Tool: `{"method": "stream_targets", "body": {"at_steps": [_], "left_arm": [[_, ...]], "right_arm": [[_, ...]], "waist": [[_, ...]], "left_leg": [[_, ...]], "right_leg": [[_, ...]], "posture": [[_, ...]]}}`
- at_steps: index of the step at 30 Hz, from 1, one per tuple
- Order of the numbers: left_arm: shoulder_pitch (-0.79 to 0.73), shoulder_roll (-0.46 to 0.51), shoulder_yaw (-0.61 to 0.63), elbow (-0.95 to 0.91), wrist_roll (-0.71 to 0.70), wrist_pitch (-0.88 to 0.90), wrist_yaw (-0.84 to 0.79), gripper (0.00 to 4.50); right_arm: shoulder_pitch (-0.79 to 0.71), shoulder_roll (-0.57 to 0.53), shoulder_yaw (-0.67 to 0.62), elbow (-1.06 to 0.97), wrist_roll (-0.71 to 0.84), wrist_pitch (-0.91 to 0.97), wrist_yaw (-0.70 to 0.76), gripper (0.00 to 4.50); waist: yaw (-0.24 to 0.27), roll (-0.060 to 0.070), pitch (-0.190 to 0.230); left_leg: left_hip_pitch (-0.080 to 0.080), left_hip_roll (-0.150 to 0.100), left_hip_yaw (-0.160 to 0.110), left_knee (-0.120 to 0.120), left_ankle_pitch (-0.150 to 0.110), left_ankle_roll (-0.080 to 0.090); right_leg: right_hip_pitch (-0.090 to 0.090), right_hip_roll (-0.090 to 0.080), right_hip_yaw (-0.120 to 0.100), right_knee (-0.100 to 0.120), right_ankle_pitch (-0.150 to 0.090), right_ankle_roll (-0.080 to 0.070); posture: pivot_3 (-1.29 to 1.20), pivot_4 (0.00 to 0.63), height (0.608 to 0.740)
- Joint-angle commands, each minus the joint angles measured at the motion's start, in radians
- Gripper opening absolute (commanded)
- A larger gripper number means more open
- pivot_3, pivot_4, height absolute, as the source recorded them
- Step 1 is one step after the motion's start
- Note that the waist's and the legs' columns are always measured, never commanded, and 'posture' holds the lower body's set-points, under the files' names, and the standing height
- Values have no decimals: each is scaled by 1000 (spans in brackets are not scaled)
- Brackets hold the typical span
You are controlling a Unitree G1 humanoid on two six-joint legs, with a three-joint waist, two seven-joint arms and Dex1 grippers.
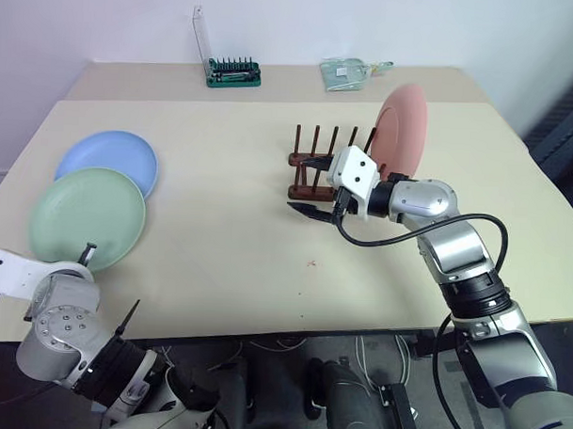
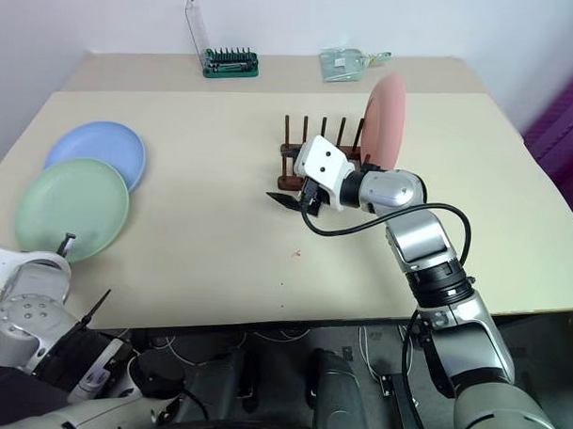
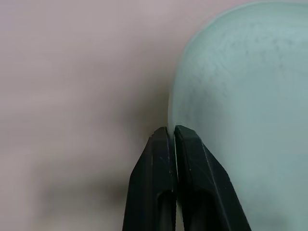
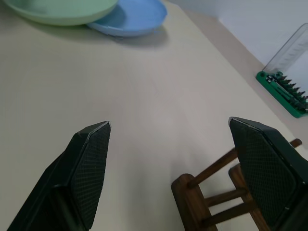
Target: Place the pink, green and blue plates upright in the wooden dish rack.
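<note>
One of three done, by the look of it. Pink plate (image 1: 403,130) stands upright at the right end of the wooden dish rack (image 1: 318,165), upper centre-right of the left eye view. The remaining pegs look free.

Two left. Green plate (image 1: 87,216) lies flat at the left edge of the table (image 1: 228,260), its upper rim overlapping the blue plate (image 1: 109,161), which lies just behind it, partly underneath. Green has to go first, I judge; blue is pinned under it.

Left end effector (image 3: 171,132): fingers pressed together at the near rim of the green plate, lower left of the head views. In the left wrist view the tips meet right at the plate's edge; whether the rim is actually pinched between them I cannot tell.

Right end effector (image 1: 315,187): jaws wide, nothing between them, hovering just in front of the rack's left end, centre of frame.

Around: green screwdriver-bit holder (image 1: 234,73) with clear lid raised, top centre; a clear packet (image 1: 346,73) to its right. Both well apart from the work.

In the way: the right arm lies across the approach to the rack's free slots.
</note>
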Motion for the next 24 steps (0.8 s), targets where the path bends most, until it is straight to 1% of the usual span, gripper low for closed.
{"method": "stream_targets", "body": {"at_steps": [1,2,3,5,6,7,10,13,16,20,24], "left_arm": [[30,57,-157,-52,6,-123,-84,35],[35,78,-207,-63,17,-159,-107,35],[37,100,-256,-70,23,-187,-132,11],[33,163,-386,-82,53,-231,-188,11],[31,184,-430,-84,63,-241,-201,11],[18,202,-478,-81,66,-239,-213,11],[-64,247,-633,-43,84,-219,-245,11],[-152,231,-733,-5,85,-205,-253,11],[-219,213,-820,45,98,-189,-256,11],[-272,155,-851,74,80,-194,-253,11],[-284,106,-866,71,66,-187,-252,11]], "right_arm": [[-3,-2,-52,-70,47,15,17,4011],[-7,2,-58,-79,64,30,25,4011],[-11,5,-63,-85,77,43,31,4255],[-25,9,-56,-94,67,16,35,4255],[-30,10,-52,-97,59,3,35,4255],[-38,13,-44,-96,37,-24,26,4255],[-71,19,21,-62,-103,-178,-19,4255],[-105,35,70,9,-232,-286,-93,4255],[-141,70,84,80,-306,-350,-167,4255],[-165,74,123,143,-416,-441,-223,4255],[-190,81,143,215,-507,-491,-294,4255]], "waist": [[2,0,0],[1,-1,0],[2,-1,0],[2,-1,0],[2,-1,0],[1,-1,0],[1,-1,0],[0,-1,0],[-1,-1,0],[-2,-1,1],[-4,-1,1]], "left_leg": [[0,0,0,0,0,0],[0,0,0,0,0,0],[0,0,0,0,0,0],[0,0,0,0,-1,-1],[0,0,0,0,-1,-2],[-1,0,0,0,-2,-3],[-1,0,1,0,-2,-3],[-1,0,1,0,-1,-1],[-1,-1,1,-1,0,0],[-1,-2,2,-1,0,0],[-1,-1,2,-1,0,0]], "right_leg": [[0,0,0,0,0,0],[0,0,0,0,1,-3],[0,0,0,0,2,-3],[0,0,0,0,2,-3],[0,0,0,0,2,-3],[0,0,0,-1,2,-3],[0,-1,0,-1,2,-3],[0,0,0,-1,0,0],[-1,0,0,-1,0,0],[-1,0,0,-1,3,1],[-1,1,0,-1,2,3]], "posture": [[0,150,730],[0,150,730],[0,150,730],[0,150,730],[0,150,730],[0,150,730],[0,150,730],[0,150,730],[0,150,730],[0,150,730],[0,150,730]]}}
